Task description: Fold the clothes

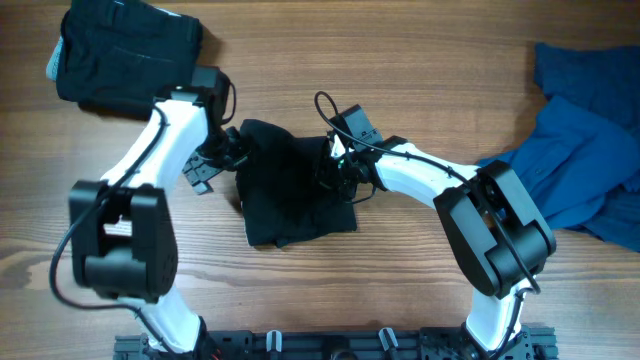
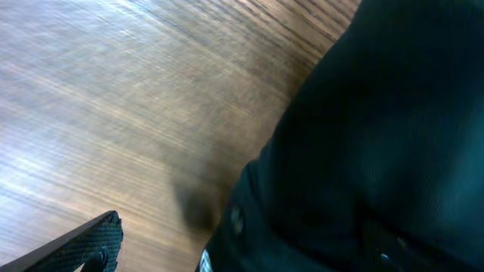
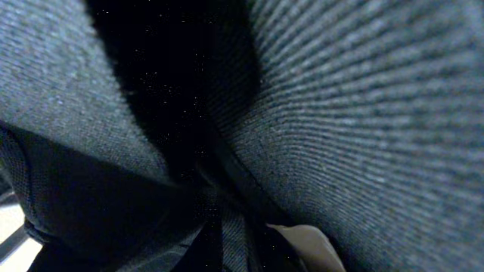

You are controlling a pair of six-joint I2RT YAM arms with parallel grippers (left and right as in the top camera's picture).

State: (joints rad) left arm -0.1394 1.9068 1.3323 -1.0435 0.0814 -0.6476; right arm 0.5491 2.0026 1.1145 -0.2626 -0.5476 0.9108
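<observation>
Garment (image 1: 292,195) — black, likely soft, light, floppy | hold: side edge | left gripper (image 1: 228,155) — open, empty; right gripper (image 1: 336,170) — closed on the garment

A robotics lab bench: two white-and-black jointed arms (image 1: 160,140) mounted on a black slotted metal rail (image 1: 330,345), well behind their fingers (image 2: 83,242), edging a wood-grain laminate counter (image 1: 420,60).

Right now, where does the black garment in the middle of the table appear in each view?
Overhead: black garment at centre.
Left wrist: it takes the right half.
Right wrist: it fills nearly the whole frame.
Shared landmark: wooden table, in overhead and left wrist only.
</observation>
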